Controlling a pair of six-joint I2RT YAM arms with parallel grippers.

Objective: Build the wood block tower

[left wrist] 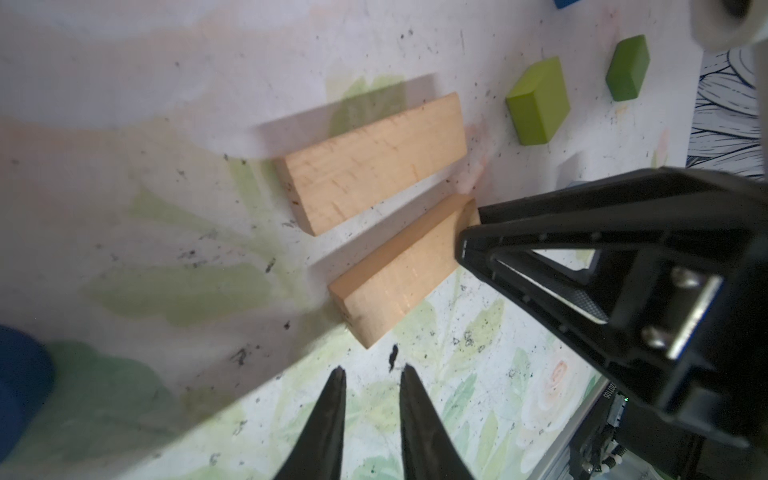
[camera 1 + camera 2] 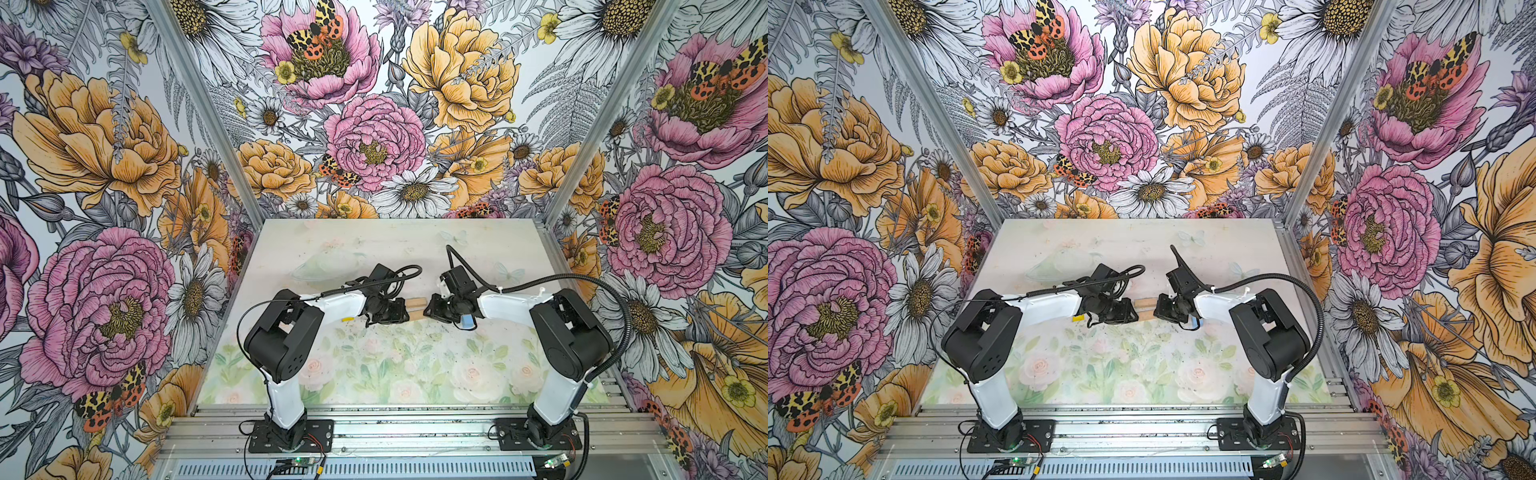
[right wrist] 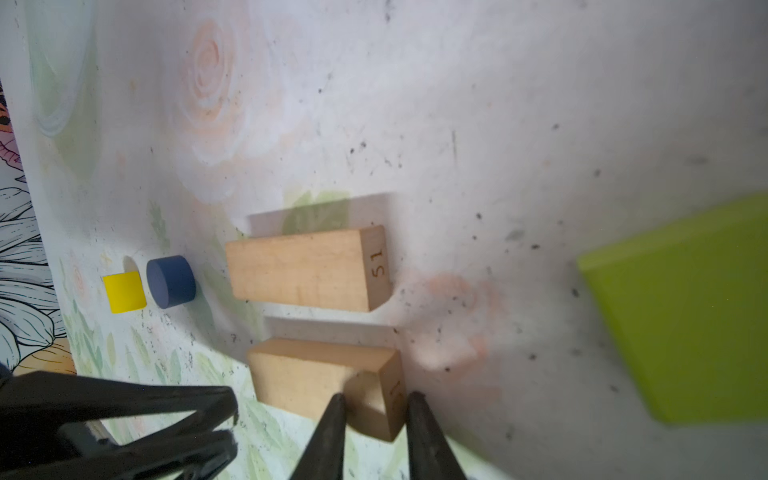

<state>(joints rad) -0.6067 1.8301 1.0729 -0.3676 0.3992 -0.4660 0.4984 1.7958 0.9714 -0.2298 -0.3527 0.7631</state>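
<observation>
Right wrist view gives you the only clear writing: the tan oblong wooden bar [image 3: 299, 270], lying on the pale floral-printed tabletop [image 3: 457, 104], has "51" burned into its end face. Just beside it, parallel with a narrow gap between them, lies the second tan oblong wooden bar [image 3: 307, 374]. Its end face also carries dark marks, but a fingertip partly covers them and you cannot read them. Both bars rest on the table, and in both top views they sit mid-table between your two grippers. Your right gripper [image 3: 376, 397] is at the marked end of the second bar, fingers parted with the bar's end corner showing between them; you cannot tell whether they press on the wood. Your left gripper [image 1: 374, 372] is just short of that bar's opposite end, jaws released, with only tabletop between the fingertips. Past the unmarked ends stands a dark blue wooden cylinder [image 3: 170, 282], with a small yellow wooden block [image 3: 124, 293] just beside it, not touching. Past the marked ends, a light green wooden cube [image 1: 538, 102] and a darker green wooden cube [image 1: 627, 68] sit near each other, apart. In a top view, a light blue block [image 2: 467, 322] shows partly under the right wrist. In the left wrist view, white print on the right arm's black housing is too small to read.
</observation>
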